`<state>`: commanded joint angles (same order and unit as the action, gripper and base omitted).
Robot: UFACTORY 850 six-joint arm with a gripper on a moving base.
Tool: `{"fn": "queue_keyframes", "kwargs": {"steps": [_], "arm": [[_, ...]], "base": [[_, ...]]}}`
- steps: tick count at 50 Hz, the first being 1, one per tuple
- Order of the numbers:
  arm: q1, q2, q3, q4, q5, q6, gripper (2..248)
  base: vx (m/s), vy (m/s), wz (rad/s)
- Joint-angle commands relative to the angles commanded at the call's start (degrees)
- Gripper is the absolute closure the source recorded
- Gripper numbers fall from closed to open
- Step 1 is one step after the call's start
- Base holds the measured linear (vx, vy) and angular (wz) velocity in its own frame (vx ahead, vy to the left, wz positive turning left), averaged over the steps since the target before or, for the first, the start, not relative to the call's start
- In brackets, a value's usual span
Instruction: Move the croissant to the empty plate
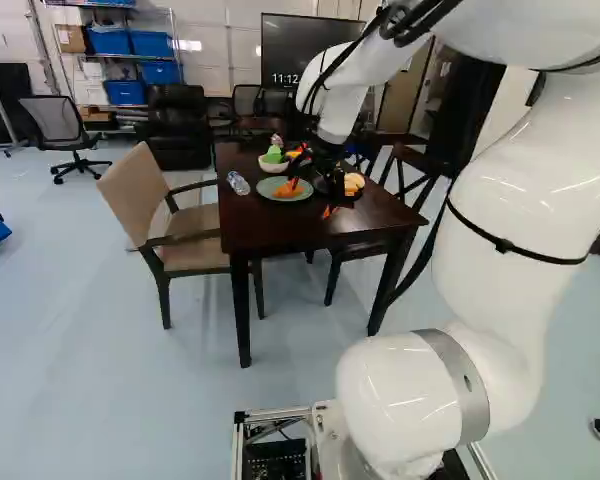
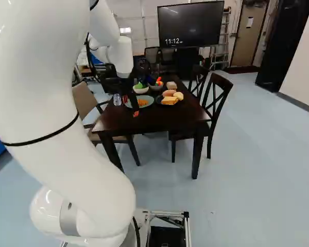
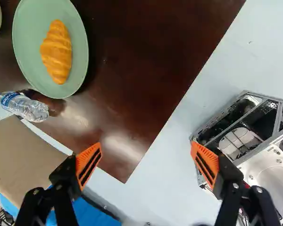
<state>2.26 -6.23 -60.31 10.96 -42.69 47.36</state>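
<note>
We see, in left base view: clear plastic bottle [image 1: 238, 183] left of round pale-green plate [image 3: 26, 54]; golden ridged croissant [image 3: 56, 52] on that plate; our black orange-padded gripper [image 1: 312, 199] near it, fingers wide apart; bread [image 2: 170, 100] right of it.

In the right base view, the croissant [image 3: 56, 52] lies on the plate [image 3: 79, 52], which is on the dining table [image 3: 146, 56]. The water bottle [image 3: 26, 107] is at left of this plate. Behind it stand two bowls [image 2: 140, 89], side by side. On its right is a second plate [image 2: 158, 100], with bread pieces [image 2: 169, 93] on it. The armchair [image 2: 84, 100] is left of the table, the cross-back chair [image 2: 216, 98] right, the television [image 2: 190, 25] behind.
</note>
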Motion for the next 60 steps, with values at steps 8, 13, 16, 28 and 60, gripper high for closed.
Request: {"fn": "queue_keyframes", "kwargs": {"steps": [8,13,16,28,60], "arm": [[0.0,0.1,0.2,0.0,0.3,-0.2,3],[0.0,0.2,0.5,-0.1,0.8,-0.4,3],[0.0,0.3,0.7,-0.1,1.1,-0.6,3],[-0.1,0.7,1.8,-0.4,3.0,-1.5,3],[-0.3,3.0,7.6,-1.5,12.7,-6.5,3]], "base": [[0.0,0.0,0.0],[0.0,0.0,0.0],[0.0,0.0,0.0],[0.0,0.0,0.0],[0.0,0.0,0.0]]}}
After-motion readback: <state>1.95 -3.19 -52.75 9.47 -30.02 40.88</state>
